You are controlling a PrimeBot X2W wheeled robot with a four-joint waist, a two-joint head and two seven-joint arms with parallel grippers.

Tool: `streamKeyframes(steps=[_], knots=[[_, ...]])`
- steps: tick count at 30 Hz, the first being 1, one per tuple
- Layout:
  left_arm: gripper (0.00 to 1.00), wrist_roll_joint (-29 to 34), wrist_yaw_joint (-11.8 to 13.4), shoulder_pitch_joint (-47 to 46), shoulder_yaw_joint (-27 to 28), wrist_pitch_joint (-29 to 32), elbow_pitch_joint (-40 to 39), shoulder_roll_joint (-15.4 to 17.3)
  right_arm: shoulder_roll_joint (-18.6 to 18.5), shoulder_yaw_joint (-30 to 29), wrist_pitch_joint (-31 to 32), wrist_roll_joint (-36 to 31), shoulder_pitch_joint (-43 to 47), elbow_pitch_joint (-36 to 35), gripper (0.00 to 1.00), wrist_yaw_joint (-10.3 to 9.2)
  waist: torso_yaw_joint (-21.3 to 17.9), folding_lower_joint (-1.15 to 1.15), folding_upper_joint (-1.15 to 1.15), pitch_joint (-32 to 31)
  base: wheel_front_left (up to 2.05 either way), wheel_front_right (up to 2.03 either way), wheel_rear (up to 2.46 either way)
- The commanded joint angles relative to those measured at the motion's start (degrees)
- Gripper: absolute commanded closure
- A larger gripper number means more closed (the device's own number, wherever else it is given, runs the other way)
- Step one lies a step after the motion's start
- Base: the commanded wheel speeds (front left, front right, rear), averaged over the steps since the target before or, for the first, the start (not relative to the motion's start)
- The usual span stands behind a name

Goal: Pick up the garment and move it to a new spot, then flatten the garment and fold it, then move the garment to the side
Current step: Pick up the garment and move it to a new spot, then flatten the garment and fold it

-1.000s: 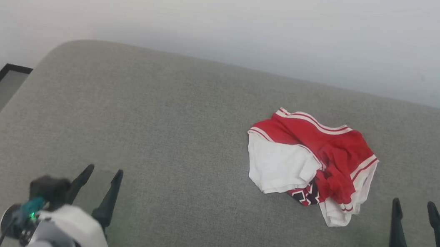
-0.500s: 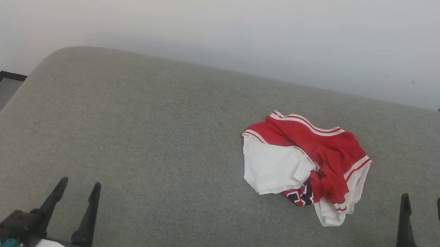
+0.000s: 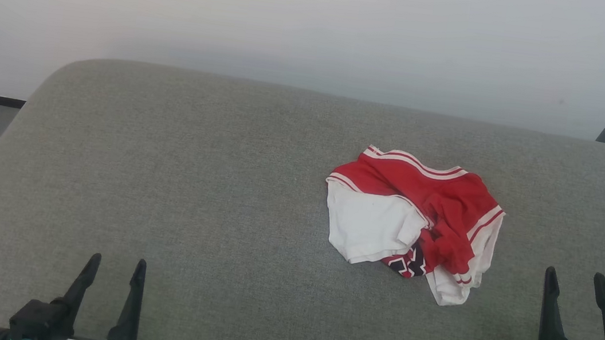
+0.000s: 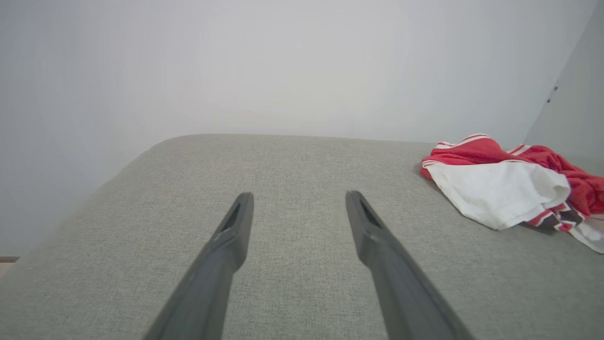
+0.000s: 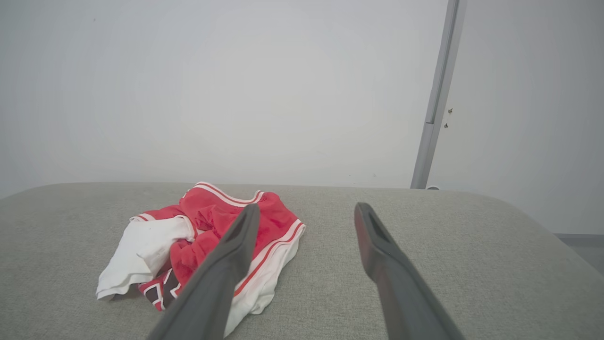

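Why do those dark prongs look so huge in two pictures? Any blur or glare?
Head view: soft, even light, no glare; the garment is sharp, faintly shadowed. Left wrist view: the left pincer looms, being close to the wide lens. Right wrist view: likewise the right pincer, one finger overlapping the garment.

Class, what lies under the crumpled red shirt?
The garment rests on the grey cushion. A black print peeks from beneath its white fold; whatever else lies under the heap is covered.

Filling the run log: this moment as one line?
stage: before pickup | garment: crumpled on grey cushion | left gripper: open, empty | right gripper: open, empty
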Motion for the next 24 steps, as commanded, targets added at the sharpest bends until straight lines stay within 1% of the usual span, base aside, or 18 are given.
streamKeyframes(steps=[1, 9, 11, 13, 15, 18, 22, 24], knots=[[0.0, 0.96, -0.39, 0.43, 0.42, -0.28, 0.11, -0.27, -0.07, 0.21, -0.07, 0.1, -0.83, 0.29, 0.0, -0.05, 0.03, 0.0, 0.0, 0.01, 0.0, 0.0, 0.0], [0.0, 1.91, -1.29, 0.56, 1.39, -0.28, -0.11, -1.63, -0.84, 1.33, -0.07, 0.21, -0.71, 2.3, 0.0, -0.04, 0.37, 0.0, 0.0, -0.05, 0.0, 0.0, 0.0], [0.0, 2.1, -1.38, 0.74, 1.62, -0.28, -0.1, -2.02, -1.72, 2.84, 0.31, 0.66, -1.05, 4.3, 0.0, -0.04, 0.52, 0.0, 0.0, 0.21, 0.0, 0.0, 0.0], [0.0, 2.29, -1.42, 0.64, 1.71, -0.28, 0.01, -2.5, -3.65, 6.4, 2.34, 1.1, -1.82, 6.0, 0.0, -0.04, 0.68, 0.0, 0.0, 0.61, 0.0, 0.0, 0.0], [0.0, 2.37, -1.58, 0.11, 1.71, -0.28, 0.06, -2.93, -5.56, 9.6, 5.79, 3.26, -2.65, 7.07, 0.0, -0.07, 0.86, 0.0, 0.0, 1.17, 0.0, 0.0, 0.0], [0.0, 2.4, -1.76, -1.06, 1.4, -0.28, -0.01, -3.46, -9.96, 15.76, 12.97, 6.84, -3.95, 6.93, 0.0, -0.07, 1.2, 0.0, 0.0, 2.37, 0.0, 0.0, 0.0], [0.0, 2.3, -1.9, -2.47, 0.58, -0.28, 0.27, -4.44, -17.34, 22.81, 25.13, 10.84, -6.15, 4.76, 0.0, -0.07, 1.93, 0.0, 0.0, 4.44, 0.0, 0.0, 0.0], [0.0, 2.08, -1.94, -3.09, 0.02, -0.28, 0.6, -4.83, -20.24, 24.46, 30.77, 13.16, -7.3, 3.32, 0.0, -0.07, 2.52, 0.0, 0.0, 5.48, 0.0, 0.0, 0.0]])
